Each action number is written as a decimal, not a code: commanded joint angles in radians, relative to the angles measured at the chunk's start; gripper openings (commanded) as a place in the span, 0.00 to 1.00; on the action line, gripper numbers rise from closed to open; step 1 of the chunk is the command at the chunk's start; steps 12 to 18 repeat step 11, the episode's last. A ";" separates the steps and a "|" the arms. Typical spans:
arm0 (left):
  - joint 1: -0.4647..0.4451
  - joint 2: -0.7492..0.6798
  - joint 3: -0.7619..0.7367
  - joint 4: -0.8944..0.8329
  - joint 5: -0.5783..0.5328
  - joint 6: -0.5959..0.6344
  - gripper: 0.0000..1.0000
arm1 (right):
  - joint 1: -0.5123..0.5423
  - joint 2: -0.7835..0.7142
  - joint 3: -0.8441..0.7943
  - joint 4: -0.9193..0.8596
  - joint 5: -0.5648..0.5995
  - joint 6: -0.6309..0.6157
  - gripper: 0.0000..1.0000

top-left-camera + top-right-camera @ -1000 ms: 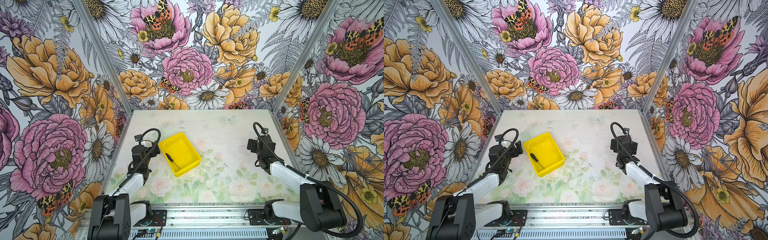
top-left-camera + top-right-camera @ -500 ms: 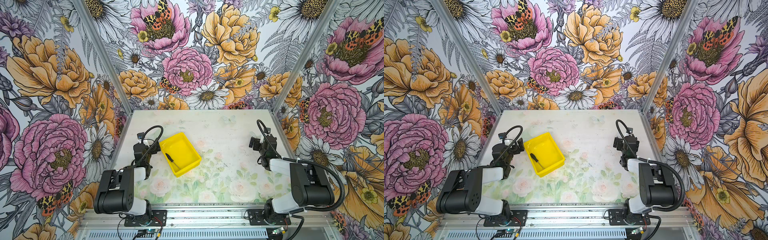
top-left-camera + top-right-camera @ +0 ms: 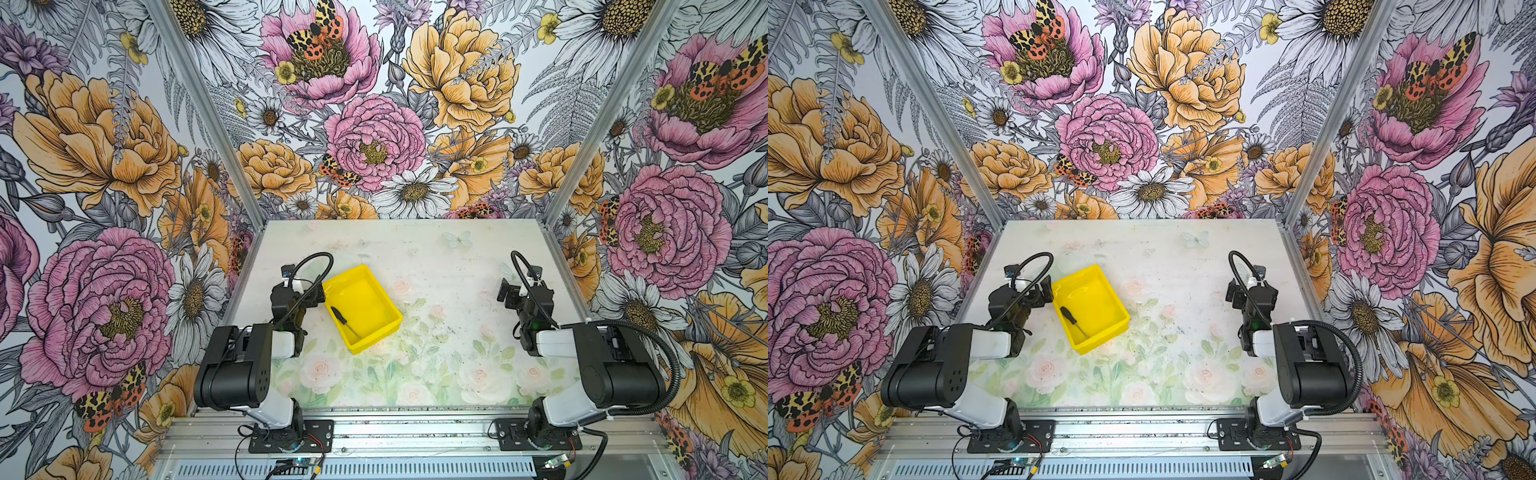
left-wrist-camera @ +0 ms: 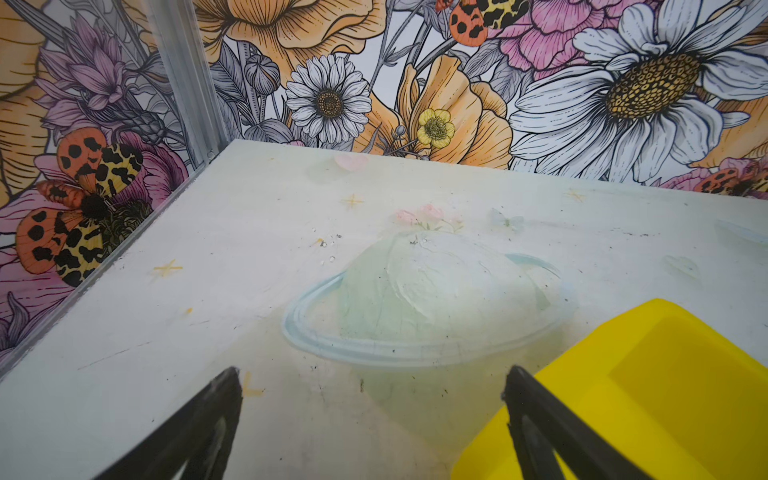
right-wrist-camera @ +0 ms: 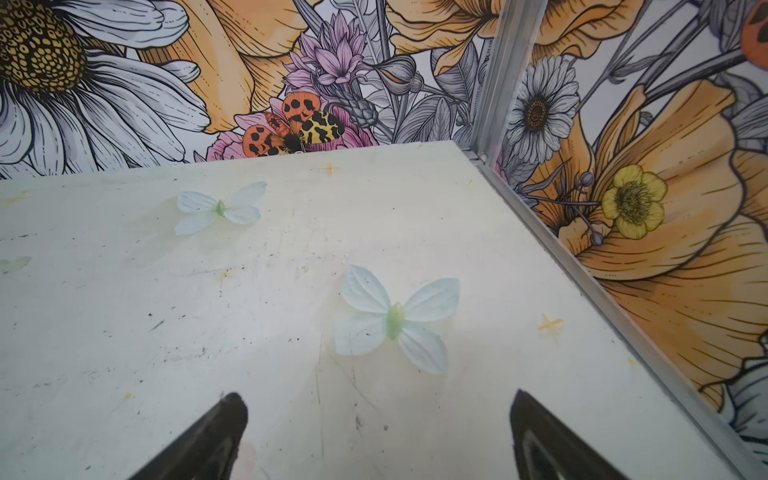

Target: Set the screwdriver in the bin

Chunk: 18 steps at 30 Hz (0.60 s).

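In both top views the yellow bin (image 3: 368, 291) (image 3: 1096, 291) stands left of the table's middle. The screwdriver (image 3: 343, 320) (image 3: 1072, 319), with a black handle and a thin shaft, lies inside it along the bin's left wall. My left gripper (image 3: 313, 296) (image 3: 1044, 296) sits low beside the bin's left rim, open and empty. In the left wrist view that gripper (image 4: 372, 374) frames bare table, with a corner of the bin (image 4: 665, 374) behind one finger. My right gripper (image 3: 505, 293) (image 3: 1231, 296) (image 5: 376, 401) rests open and empty at the right side, far from the bin.
Floral walls with aluminium posts (image 3: 552, 216) close the table on three sides. Both arms reach over the table from their bases on the front rail (image 3: 415, 440). The table top carries only printed flowers and butterflies (image 5: 395, 320).
Both arms' elbows have swung forward, toward the table. The grippers stayed open and nearly in place. The screwdriver and the bin have not moved.
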<state>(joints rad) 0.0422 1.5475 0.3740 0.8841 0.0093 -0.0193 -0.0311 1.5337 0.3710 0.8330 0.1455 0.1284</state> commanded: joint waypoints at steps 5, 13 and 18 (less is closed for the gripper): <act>-0.036 0.001 0.005 0.047 -0.064 0.042 0.98 | 0.008 -0.004 0.004 0.057 0.021 -0.012 1.00; -0.040 0.000 0.007 0.042 -0.061 0.048 0.99 | 0.008 -0.004 0.002 0.062 0.021 -0.013 1.00; -0.040 0.000 0.007 0.042 -0.061 0.048 0.99 | 0.008 -0.004 0.002 0.062 0.021 -0.013 1.00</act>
